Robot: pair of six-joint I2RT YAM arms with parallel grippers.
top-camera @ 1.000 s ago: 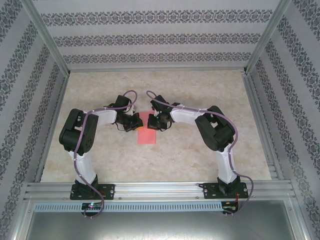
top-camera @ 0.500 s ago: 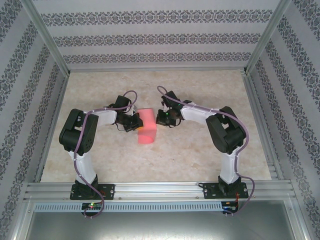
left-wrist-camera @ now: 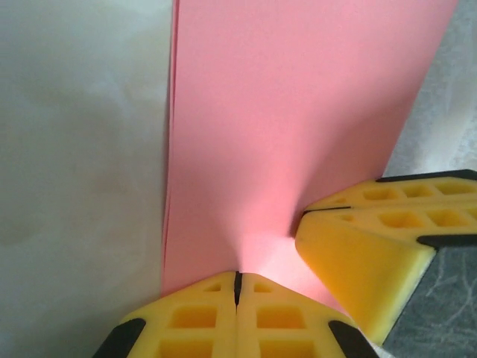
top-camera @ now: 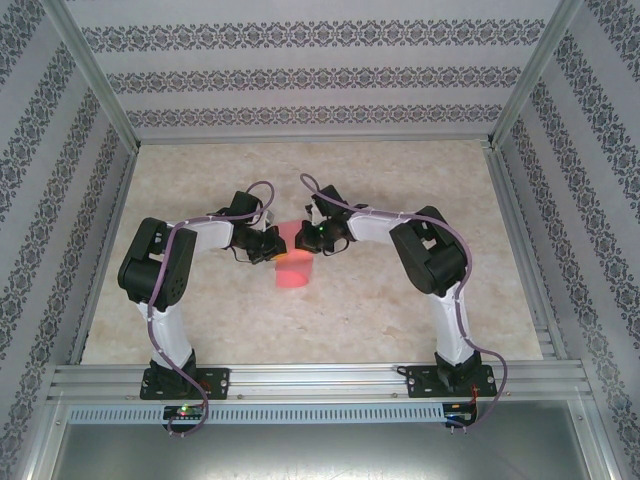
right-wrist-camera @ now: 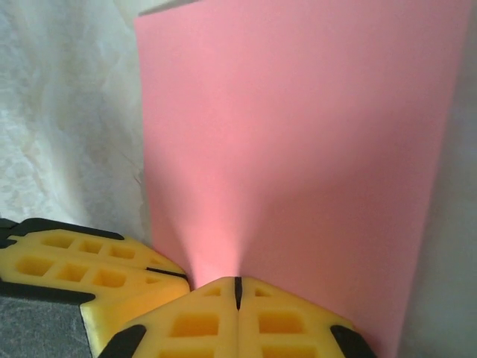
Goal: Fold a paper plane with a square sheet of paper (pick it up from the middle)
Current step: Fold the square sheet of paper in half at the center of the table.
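- Clamped fully closed with the left pincer (left-wrist-camera: 238,282) on one edge of the salmon-pink square sheet of paper (left-wrist-camera: 298,112).
- Only pressed on by the right pincer (right-wrist-camera: 238,287), no gap at the jaws, just beside the other's yellow fingertips.
- Seen from above near the middle of the marbled surface (top-camera: 400,310), between both pincers.
- Doubled into layers along one long edge.

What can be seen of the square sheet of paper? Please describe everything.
The square sheet of paper is thin, plain, salmon-pink and unmarked. Layered edges along one side suggest a fold in half. It is in the middle of the table; the left arm pinches it near the middle of its length and the right arm only presses on it with shut jaws.
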